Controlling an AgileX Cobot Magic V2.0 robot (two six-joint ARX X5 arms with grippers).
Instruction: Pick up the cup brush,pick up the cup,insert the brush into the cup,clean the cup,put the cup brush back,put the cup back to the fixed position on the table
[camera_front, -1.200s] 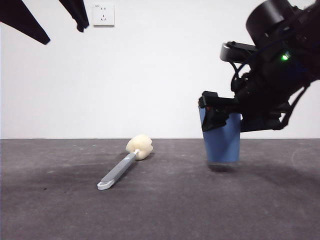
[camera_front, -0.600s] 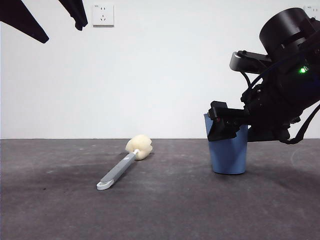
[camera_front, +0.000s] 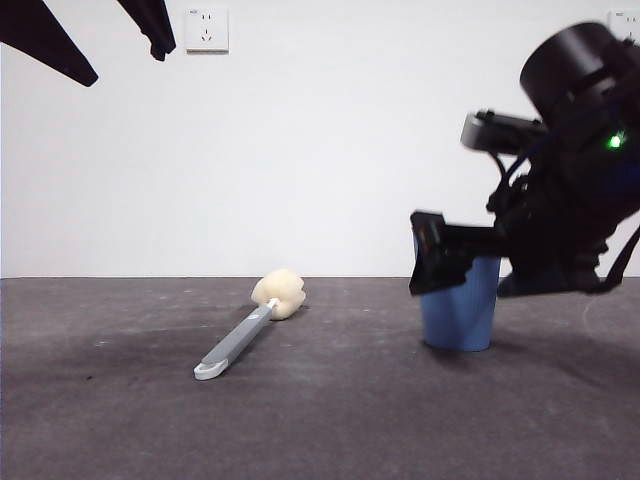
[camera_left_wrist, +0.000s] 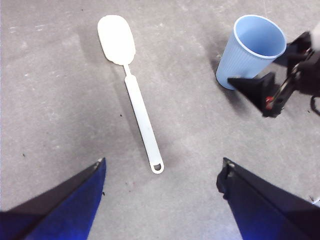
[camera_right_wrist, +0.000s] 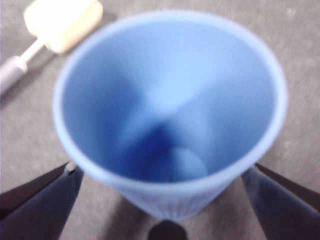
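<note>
Cup (camera_front: 459, 315) upright on the table (camera_front: 320, 420), base down, at the right side of the front view; mouth open upward, interior bare in the right wrist view (camera_right_wrist: 170, 100). Right gripper (camera_front: 470, 255) level with the cup's upper part, one dark jaw across the near side of the rim in the front view. From the right wrist camera, jaws spread wide, one to each side of the cup's wall, a gap visible between each tip and the blue plastic – not clamped. Same cup seen from the left wrist camera (camera_left_wrist: 250, 50), standing, with the right gripper's black jaws on either side of it. Brush (camera_front: 250, 328) flat on the table, well apart from the cup, sponge head toward the back wall, handle running forward toward the camera with its looped end nearest. In the left wrist view, brush (camera_left_wrist: 131, 85) lying straight, untouched, nothing near it. Left gripper (camera_left_wrist: 162, 200) high above the table, over the brush's handle end, jaws wide apart and holding nothing – in the front view only two black tips at the top left corner (camera_front: 100, 40). White wall socket (camera_front: 206, 30) on the back wall, beside those tips.
</note>
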